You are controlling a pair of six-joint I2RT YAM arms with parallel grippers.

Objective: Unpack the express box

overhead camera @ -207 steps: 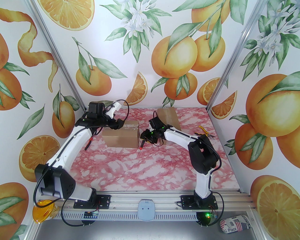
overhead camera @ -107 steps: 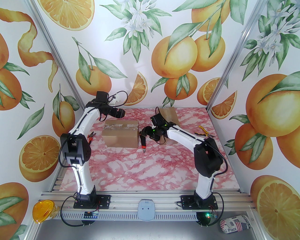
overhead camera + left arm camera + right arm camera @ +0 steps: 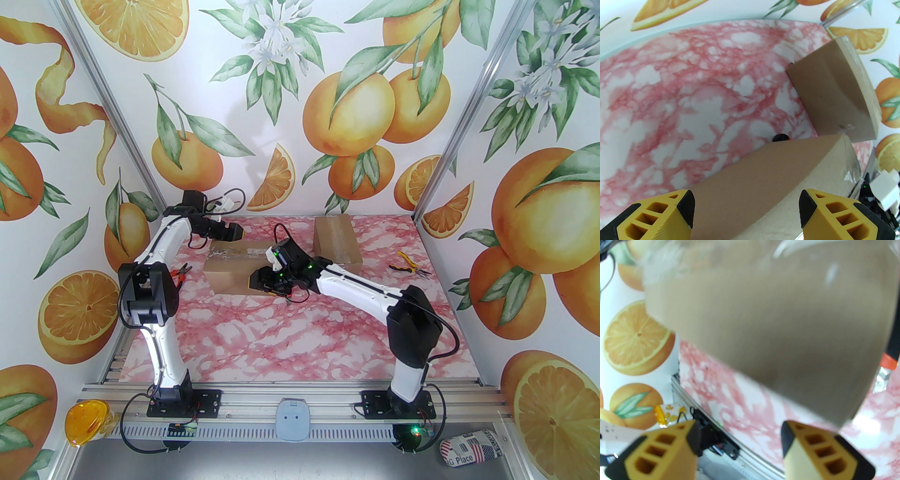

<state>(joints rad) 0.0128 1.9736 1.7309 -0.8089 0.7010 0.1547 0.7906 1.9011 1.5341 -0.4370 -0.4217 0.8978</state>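
Right arm: stretched low and to the left, with the right gripper (image 3: 257, 281) at the box's near face.
Right gripper: fingers spread, holding nothing; the box (image 3: 229, 279) is just ahead of the tips.
Box: taped, on the pink marbled table (image 3: 281, 337), left of centre.
Left arm: arched over, with the left gripper (image 3: 236, 230) above the box's far left edge, fingers spread and empty.
Second box (image 3: 337, 239): farther back, apart.

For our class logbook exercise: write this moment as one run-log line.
left gripper open, at far edge of express box | right gripper open, facing its near side | box closed, taped | nothing held
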